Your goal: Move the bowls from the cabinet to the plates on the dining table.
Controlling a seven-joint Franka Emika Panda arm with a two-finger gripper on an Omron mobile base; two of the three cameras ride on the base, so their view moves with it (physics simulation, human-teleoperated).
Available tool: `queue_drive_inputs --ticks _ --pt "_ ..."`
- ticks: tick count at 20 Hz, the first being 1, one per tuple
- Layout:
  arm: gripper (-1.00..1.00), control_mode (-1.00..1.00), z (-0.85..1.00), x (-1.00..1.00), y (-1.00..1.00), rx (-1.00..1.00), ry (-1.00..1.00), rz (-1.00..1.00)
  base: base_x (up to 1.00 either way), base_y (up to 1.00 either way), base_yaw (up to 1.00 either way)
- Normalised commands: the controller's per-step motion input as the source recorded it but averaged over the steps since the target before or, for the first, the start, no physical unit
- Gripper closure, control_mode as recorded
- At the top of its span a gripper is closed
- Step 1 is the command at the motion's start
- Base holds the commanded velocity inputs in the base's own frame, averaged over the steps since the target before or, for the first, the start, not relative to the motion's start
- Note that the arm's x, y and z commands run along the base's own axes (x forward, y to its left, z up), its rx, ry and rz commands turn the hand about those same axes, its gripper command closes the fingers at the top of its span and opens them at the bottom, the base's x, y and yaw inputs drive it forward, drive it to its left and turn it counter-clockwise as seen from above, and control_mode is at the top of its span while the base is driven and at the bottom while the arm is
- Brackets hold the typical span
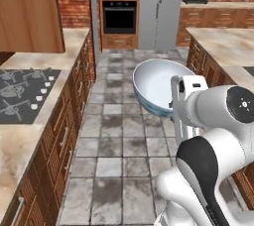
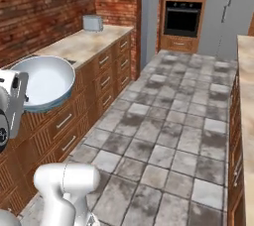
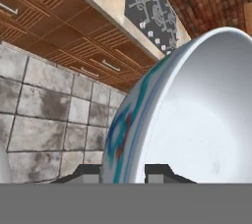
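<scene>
My gripper (image 3: 123, 173) is shut on the rim of a white bowl (image 3: 197, 120) with a bluish patterned outside; the rim runs between the two fingertips. The bowl (image 1: 154, 88) hangs tilted on its side above the tiled aisle, just left of my hand and gripper (image 1: 174, 105). From the other side the bowl (image 2: 42, 82) shows its pale inside, with the gripper (image 2: 21, 93) at its left edge. A brown wall cabinet (image 1: 30, 12) hangs at upper left. The dining table (image 1: 223, 46) runs along the right. The plates are out of view.
The counter with the black hob (image 1: 25, 96) runs along the left, with drawer fronts (image 1: 64, 136) facing the aisle. The tiled floor (image 1: 114, 136) leads to a built-in oven (image 1: 119, 17) and a grey fridge (image 1: 158, 7). A toaster (image 2: 93, 23) stands on the far counter.
</scene>
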Motion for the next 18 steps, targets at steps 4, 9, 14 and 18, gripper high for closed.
queue_drive_inputs --ticks 4,9,14,18 --pt "1.0 1.0 0.0 0.0 0.0 0.0 0.0 0.0 0.28 -0.51 -0.35" --pt "1.0 1.0 0.0 0.0 0.0 0.0 0.0 0.0 0.14 -0.36 -0.45" --pt "1.0 1.0 0.0 0.0 0.0 0.0 0.0 0.0 0.51 -0.18 -0.42" --pt "1.0 1.0 0.0 0.0 0.0 0.0 0.0 0.0 0.82 0.0 -0.38"
